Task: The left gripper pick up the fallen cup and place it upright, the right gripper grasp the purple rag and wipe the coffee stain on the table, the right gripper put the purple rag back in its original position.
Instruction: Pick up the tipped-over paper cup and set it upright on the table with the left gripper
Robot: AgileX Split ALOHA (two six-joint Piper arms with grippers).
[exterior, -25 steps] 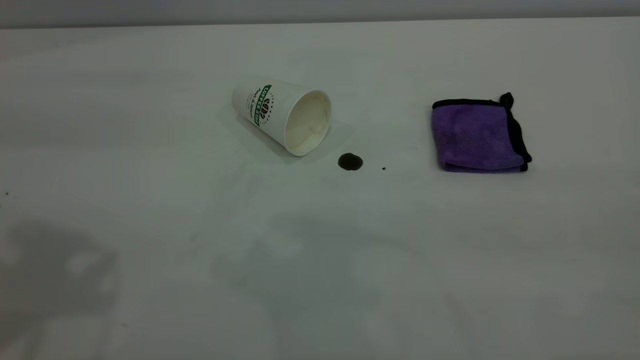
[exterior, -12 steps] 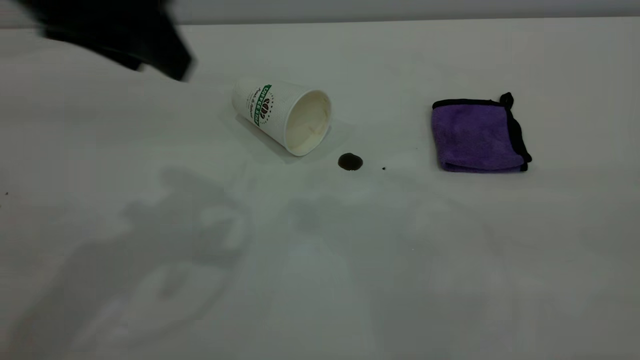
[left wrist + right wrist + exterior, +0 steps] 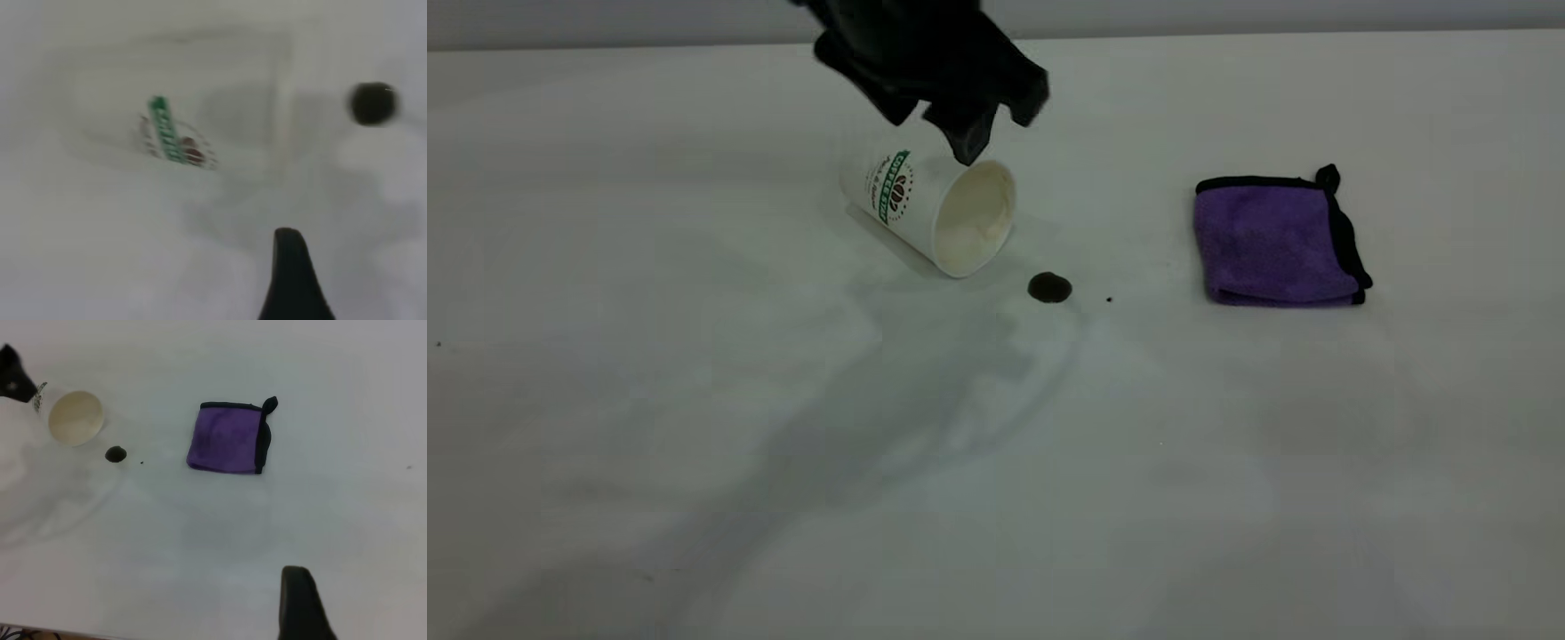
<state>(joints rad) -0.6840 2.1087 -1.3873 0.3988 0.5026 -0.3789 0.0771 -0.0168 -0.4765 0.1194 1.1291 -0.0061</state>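
The white cup (image 3: 929,206) lies on its side on the table (image 3: 694,400), its cream mouth facing the near right. It also shows in the left wrist view (image 3: 173,133). My left gripper (image 3: 934,124) hangs blurred just above the cup's rim, open and empty. The coffee stain (image 3: 1049,288) sits just near-right of the cup's mouth. The purple rag (image 3: 1276,242) lies folded farther right. My right gripper (image 3: 297,603) is high over the near table, well away from the rag (image 3: 230,439), and is out of the exterior view.
A tiny dark speck (image 3: 1109,300) lies just right of the stain. The back edge of the table (image 3: 1227,36) runs behind the cup and rag.
My left gripper has swept in from the far left and now hangs over the cup. Cup, stain and rag have not moved.
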